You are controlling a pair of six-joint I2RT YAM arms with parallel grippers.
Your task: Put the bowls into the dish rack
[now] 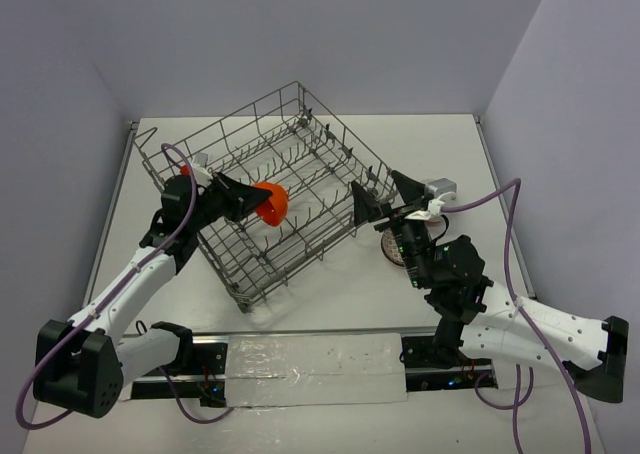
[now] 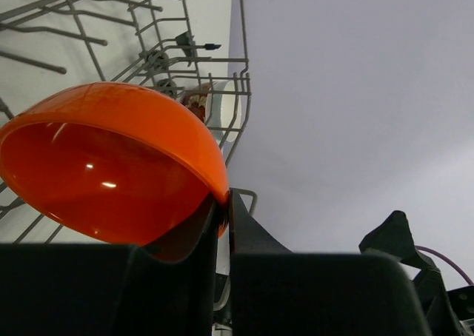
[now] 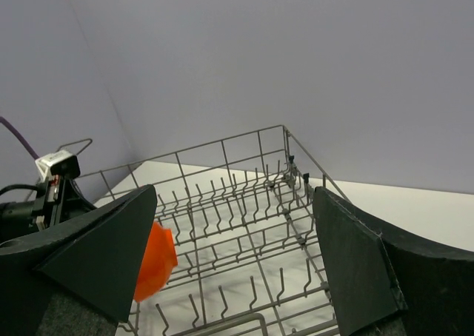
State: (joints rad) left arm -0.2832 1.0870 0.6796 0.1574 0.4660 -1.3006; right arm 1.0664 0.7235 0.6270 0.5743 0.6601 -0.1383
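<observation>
The grey wire dish rack (image 1: pixel 318 189) stands at an angle in the middle of the table. My left gripper (image 1: pixel 262 202) is shut on the rim of the orange-red bowl (image 1: pixel 272 202) and holds it tilted on edge above the tines inside the rack. The left wrist view shows the fingers (image 2: pixel 248 232) pinching the bowl's rim (image 2: pixel 111 166). My right gripper (image 1: pixel 383 199) is open and empty at the rack's right edge. It faces into the rack (image 3: pixel 258 145), where the orange bowl (image 3: pixel 157 262) shows. A patterned bowl (image 1: pixel 392 249) lies on the table under the right arm, partly hidden. The third bowl is not clearly visible.
A small red object (image 1: pixel 185 171) shows behind the left wrist beside the rack's left side; I cannot tell what it is. A transparent mat (image 1: pixel 315 364) lies at the near edge between the arm bases. Walls close in the table on three sides.
</observation>
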